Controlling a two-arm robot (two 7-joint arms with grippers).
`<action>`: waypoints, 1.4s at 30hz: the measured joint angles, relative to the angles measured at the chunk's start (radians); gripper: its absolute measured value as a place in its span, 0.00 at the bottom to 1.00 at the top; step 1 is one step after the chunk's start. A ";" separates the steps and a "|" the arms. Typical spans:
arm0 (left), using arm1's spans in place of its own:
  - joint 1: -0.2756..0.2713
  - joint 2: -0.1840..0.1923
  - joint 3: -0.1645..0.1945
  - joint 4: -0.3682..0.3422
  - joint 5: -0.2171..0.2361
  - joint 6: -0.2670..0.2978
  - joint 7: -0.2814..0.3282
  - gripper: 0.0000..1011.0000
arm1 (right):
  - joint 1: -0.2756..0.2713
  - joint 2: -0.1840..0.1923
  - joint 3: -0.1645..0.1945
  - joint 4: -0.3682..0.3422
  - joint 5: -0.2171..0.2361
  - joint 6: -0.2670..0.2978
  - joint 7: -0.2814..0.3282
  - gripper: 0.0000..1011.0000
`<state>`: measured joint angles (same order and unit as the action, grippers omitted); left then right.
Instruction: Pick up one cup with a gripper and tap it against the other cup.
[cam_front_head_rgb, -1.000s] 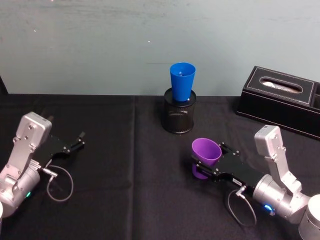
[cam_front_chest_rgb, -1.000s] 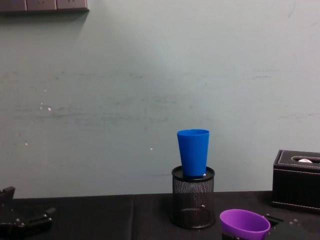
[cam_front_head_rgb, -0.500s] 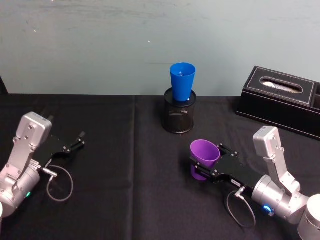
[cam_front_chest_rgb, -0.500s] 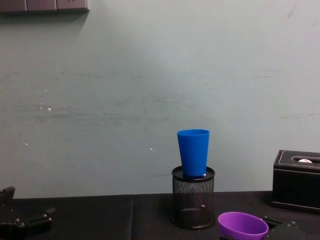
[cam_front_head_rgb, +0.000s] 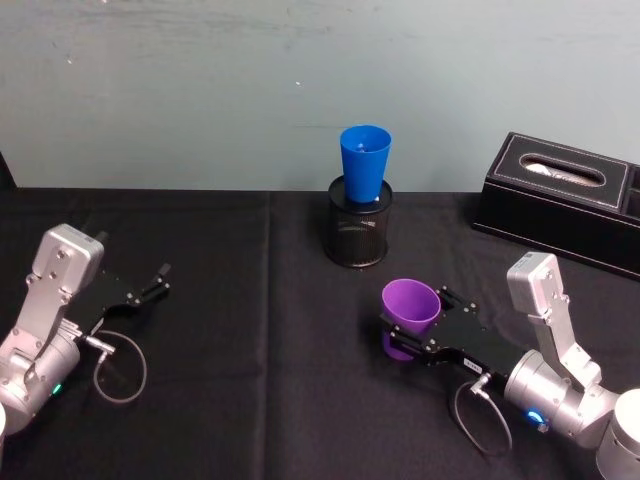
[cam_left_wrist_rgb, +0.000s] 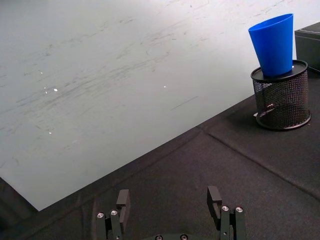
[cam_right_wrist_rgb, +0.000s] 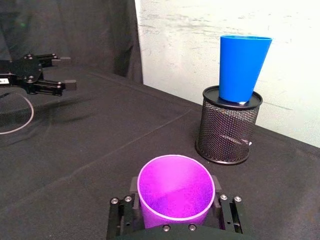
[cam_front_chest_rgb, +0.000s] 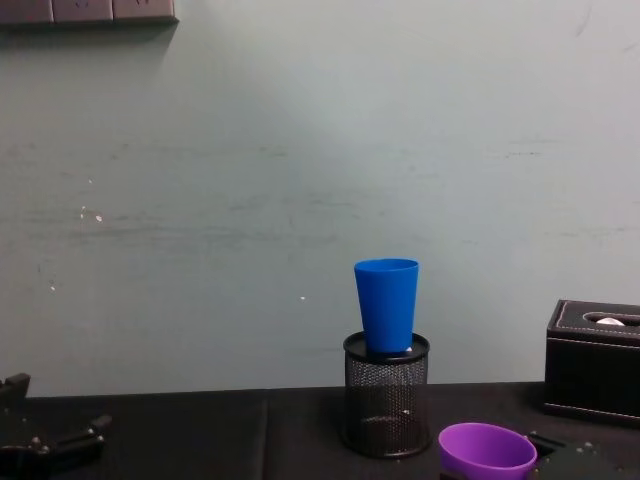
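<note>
Low over the black table (cam_front_head_rgb: 250, 400), my right gripper (cam_front_head_rgb: 405, 322) was opening around the purple cup (cam_front_head_rgb: 411, 305) near the blue cup (cam_front_head_rgb: 364, 163), my left gripper (cam_front_head_rgb: 155, 282) open and resting by the pale wall (cam_front_head_rgb: 200, 90).

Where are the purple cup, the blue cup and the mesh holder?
purple cup (cam_front_head_rgb: 411, 303): head view, on its inner wall.
blue cup (cam_front_chest_rgb: 387, 305): chest view, middle of its side.
mesh holder (cam_right_wrist_rgb: 226, 134): right wrist view, on its mesh wall.
</note>
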<state>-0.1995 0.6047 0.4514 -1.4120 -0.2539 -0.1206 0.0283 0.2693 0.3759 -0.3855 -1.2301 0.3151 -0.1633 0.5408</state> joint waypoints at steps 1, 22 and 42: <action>0.000 0.000 0.000 0.000 0.000 0.000 0.000 1.00 | 0.000 0.000 0.000 0.000 0.000 0.000 -0.001 0.78; 0.000 0.000 0.000 0.000 0.000 0.000 0.000 1.00 | -0.001 0.000 0.000 -0.001 -0.001 0.000 -0.002 0.99; 0.000 0.000 0.000 0.000 0.000 0.000 0.000 1.00 | -0.014 0.002 0.011 -0.023 0.015 -0.051 0.006 0.99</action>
<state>-0.1995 0.6047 0.4514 -1.4120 -0.2539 -0.1206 0.0283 0.2554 0.3784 -0.3742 -1.2533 0.3303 -0.2140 0.5463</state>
